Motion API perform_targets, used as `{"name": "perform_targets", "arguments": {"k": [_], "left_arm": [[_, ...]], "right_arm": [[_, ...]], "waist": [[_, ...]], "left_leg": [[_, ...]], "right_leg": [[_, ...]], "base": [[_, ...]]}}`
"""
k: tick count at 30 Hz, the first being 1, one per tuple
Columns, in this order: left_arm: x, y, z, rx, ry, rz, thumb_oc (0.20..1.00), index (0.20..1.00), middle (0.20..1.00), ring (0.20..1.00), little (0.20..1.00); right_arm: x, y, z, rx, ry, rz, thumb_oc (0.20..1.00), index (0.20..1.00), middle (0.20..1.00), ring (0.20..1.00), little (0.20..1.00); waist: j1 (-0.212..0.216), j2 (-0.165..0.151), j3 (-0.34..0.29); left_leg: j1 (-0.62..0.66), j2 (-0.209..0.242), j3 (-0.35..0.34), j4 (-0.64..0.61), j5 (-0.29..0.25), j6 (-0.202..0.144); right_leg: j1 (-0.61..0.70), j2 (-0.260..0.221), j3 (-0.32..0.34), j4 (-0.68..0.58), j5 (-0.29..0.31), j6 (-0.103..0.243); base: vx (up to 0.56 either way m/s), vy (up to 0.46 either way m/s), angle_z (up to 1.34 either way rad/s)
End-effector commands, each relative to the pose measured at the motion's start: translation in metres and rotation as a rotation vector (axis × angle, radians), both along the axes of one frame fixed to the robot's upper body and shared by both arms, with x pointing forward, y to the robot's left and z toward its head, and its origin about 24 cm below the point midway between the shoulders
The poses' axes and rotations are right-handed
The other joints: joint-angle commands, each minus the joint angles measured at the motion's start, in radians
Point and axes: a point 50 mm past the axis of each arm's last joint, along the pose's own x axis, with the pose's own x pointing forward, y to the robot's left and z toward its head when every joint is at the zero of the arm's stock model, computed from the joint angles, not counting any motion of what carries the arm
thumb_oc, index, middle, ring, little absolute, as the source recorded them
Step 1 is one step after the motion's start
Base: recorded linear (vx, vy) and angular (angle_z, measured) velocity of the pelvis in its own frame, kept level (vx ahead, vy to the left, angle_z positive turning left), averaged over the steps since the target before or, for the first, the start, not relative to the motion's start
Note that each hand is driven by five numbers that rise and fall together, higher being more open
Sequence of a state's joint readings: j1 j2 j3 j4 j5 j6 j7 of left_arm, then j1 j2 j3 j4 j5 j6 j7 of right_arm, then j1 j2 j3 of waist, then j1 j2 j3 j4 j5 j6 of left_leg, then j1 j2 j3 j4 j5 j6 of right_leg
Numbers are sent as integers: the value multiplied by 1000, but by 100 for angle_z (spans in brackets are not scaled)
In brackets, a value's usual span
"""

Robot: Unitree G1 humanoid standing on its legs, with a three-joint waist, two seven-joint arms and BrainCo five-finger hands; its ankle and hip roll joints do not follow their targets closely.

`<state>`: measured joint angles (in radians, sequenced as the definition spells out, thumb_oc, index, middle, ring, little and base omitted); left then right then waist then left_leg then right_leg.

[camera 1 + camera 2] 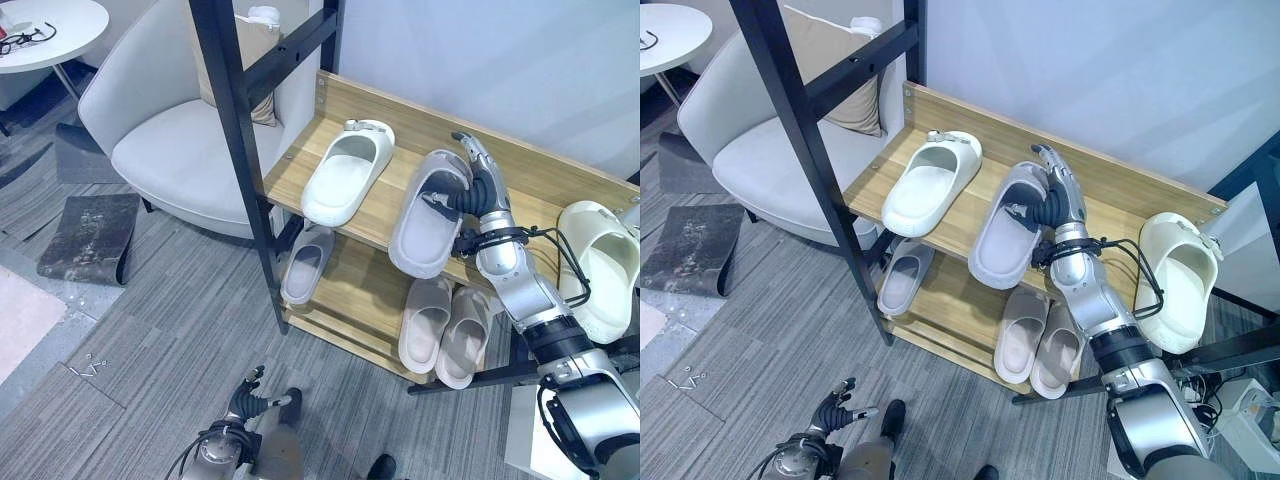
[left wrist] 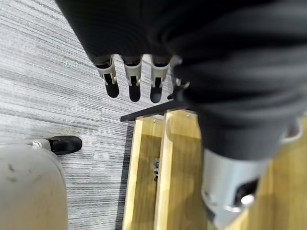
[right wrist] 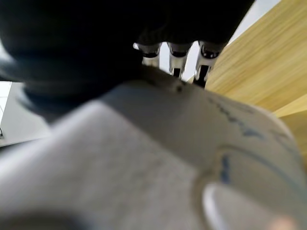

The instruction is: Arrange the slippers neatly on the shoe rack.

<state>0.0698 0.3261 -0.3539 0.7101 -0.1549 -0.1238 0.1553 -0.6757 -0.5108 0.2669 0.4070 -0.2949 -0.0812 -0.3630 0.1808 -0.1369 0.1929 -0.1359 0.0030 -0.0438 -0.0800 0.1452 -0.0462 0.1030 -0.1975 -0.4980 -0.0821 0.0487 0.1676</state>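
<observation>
On the top shelf of the wooden shoe rack [image 1: 385, 215] a white slipper [image 1: 347, 172] lies flat. Beside it a grey slipper [image 1: 425, 225] hangs over the shelf's front edge. My right hand [image 1: 478, 192] is closing on its upper, thumb inside the opening and fingers along the outside; up close the grey slipper [image 3: 158, 158] sits against the palm. A cream slipper [image 1: 600, 265] rests at the shelf's right end. The lower shelf holds one grey slipper [image 1: 306, 262] and a beige pair [image 1: 440, 322]. My left hand [image 1: 247, 397] hangs low near the floor, open and holding nothing.
The rack's black post [image 1: 235, 130] stands at its left front corner. A pale grey armchair [image 1: 170, 140] sits left of the rack, with a dark mat [image 1: 90, 235] on the carpet and a round white table [image 1: 50, 30] further left.
</observation>
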Motion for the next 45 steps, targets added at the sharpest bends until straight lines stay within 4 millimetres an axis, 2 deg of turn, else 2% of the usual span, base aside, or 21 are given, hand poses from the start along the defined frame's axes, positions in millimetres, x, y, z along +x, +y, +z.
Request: {"name": "perform_targets", "arguments": {"k": [1,4,10,11,12,13,15,17,18,20,21,22,23,25,26,29,33,36,40,43,45], "left_arm": [[12,-13,6,-23,-60,-50,1000,1000,1000,1000,1000],[17,-13,8,-26,-74,-40,1000,1000,1000,1000,1000],[19,-13,8,-28,-67,-8,1000,1000,1000,1000,1000],[19,-13,8,-30,-69,16,1000,1000,1000,1000,1000],[20,-13,8,-33,-70,21,1000,1000,1000,1000,1000],[17,-14,6,-31,-60,34,1000,1000,1000,1000,1000],[15,-14,5,-28,-57,40,1000,1000,1000,1000,1000],[11,-14,4,-29,-49,41,1000,1000,1000,1000,1000],[11,-14,4,-28,-48,40,1000,1000,1000,1000,1000],[8,-15,3,-29,-41,24,1000,1000,1000,1000,1000],[9,-15,3,-29,-41,23,1000,1000,1000,1000,1000],[6,-12,2,-26,-36,33,1000,1000,1000,1000,1000],[6,-12,2,-26,-36,32,1000,1000,1000,1000,1000],[3,-9,0,-22,-26,65,1000,1000,1000,1000,1000],[3,-9,0,-22,-26,65,1000,1000,1000,1000,1000],[3,-10,-1,-14,-29,82,1000,1000,1000,1000,1000],[5,-12,-2,-4,-41,86,1000,1000,1000,1000,1000],[3,-13,-4,-11,-31,111,1000,1000,1000,1000,1000],[4,-15,-4,-35,-47,156,1000,1000,1000,1000,1000],[8,-16,0,-52,-84,188,1000,1000,1000,1000,1000],[21,-20,3,-63,-122,235,1000,1000,1000,1000,1000]], "right_arm": [[10,-20,24,-40,-58,-122,200,200,200,200,200],[12,-33,25,-42,-49,-197,200,200,200,200,200],[-4,-23,36,12,-155,-175,200,200,200,200,200],[-23,-16,49,84,-269,-122,200,200,200,200,200],[-29,-14,49,94,-286,-101,200,200,200,200,200],[-55,-8,67,182,-435,-36,200,200,200,200,200],[-67,-4,70,209,-479,4,200,200,200,200,200],[-92,8,82,398,-585,208,200,200,200,200,200],[-93,7,82,399,-584,208,200,200,200,200,200],[-114,24,92,581,-637,501,200,200,200,200,200],[-114,24,92,582,-637,502,200,200,200,200,200],[-125,39,96,654,-624,687,200,200,200,200,200],[-125,39,96,654,-623,688,200,200,200,200,200],[-149,89,98,733,-482,1126,200,200,200,200,200],[-149,89,98,733,-481,1127,200,200,200,200,200],[-163,139,96,652,-328,1394,200,200,200,200,200],[-161,185,67,633,-50,1534,200,200,200,200,200],[-161,205,44,537,83,1541,200,200,200,200,200],[-149,214,10,289,135,1374,200,200,200,200,200],[-131,200,-5,80,21,1109,200,200,200,200,200],[-121,181,-8,68,-63,946,200,200,200,200,200]], "waist": [[52,7,-16],[47,9,-19],[25,17,-26],[11,24,-29],[5,24,-29],[-8,29,-34],[-15,27,-40],[-29,35,-40],[-30,33,-41],[-33,41,-44],[-34,40,-45],[-34,45,-46],[-36,44,-47],[-28,53,-47],[-30,52,-48],[-7,58,-47],[22,61,-35],[38,62,-20],[58,65,19],[63,75,64],[44,81,104]], "left_leg": [[93,-25,-5,31,-169,31],[92,-25,-13,30,-166,30],[99,-25,-10,31,-171,31],[109,-20,-4,29,-176,30],[107,-22,-2,30,-171,31],[115,-17,4,26,-175,29],[110,-19,4,26,-169,31],[120,-12,12,22,-168,27],[116,-14,11,22,-163,28],[121,-10,13,17,-159,21],[117,-12,12,17,-155,23],[120,-8,14,14,-154,18],[116,-10,12,14,-150,19],[123,-7,16,14,-150,15],[118,-9,14,15,-147,16],[122,-4,2,17,-151,12],[117,-5,-20,21,-148,9],[108,-6,-34,29,-147,5],[70,-13,-61,56,-141,-1],[30,-19,-72,98,-143,-3],[-3,-20,-70,147,-155,-1]], "right_leg": [[-53,-13,-9,64,-3,13],[-52,-13,-17,69,-7,13],[-49,-14,-12,77,-13,11],[-43,-11,-6,78,-20,10],[-45,-13,-6,77,-17,10],[-41,-10,0,76,-23,9],[-46,-12,1,75,-19,8],[-42,-9,8,75,-24,7],[-44,-11,6,74,-20,7],[-43,-8,6,73,-25,4],[-46,-10,4,72,-21,4],[-44,-7,8,72,-24,2],[-46,-9,6,70,-21,2],[-45,-6,9,74,-24,-3],[-47,-8,7,73,-21,-3],[-42,-3,1,79,-32,-10],[-39,-1,-14,85,-41,-18],[-39,2,-28,88,-49,-24],[-53,5,-46,92,-58,-30],[-78,2,-56,112,-66,-32],[-108,-6,-51,147,-76,-34]], "base": [[-3,10,8],[-1,2,1],[1,2,1],[0,0,0],[9,-6,3],[0,0,0],[0,0,0],[-16,-12,-4],[-41,-21,-10],[-47,-21,-7],[-42,-24,-3],[-34,-10,1],[-44,-35,1],[-42,-32,0],[0,0,0],[-19,-37,3],[-18,-28,5],[-26,-34,14],[-72,-40,22],[-125,-30,19],[-148,-8,10]]}}
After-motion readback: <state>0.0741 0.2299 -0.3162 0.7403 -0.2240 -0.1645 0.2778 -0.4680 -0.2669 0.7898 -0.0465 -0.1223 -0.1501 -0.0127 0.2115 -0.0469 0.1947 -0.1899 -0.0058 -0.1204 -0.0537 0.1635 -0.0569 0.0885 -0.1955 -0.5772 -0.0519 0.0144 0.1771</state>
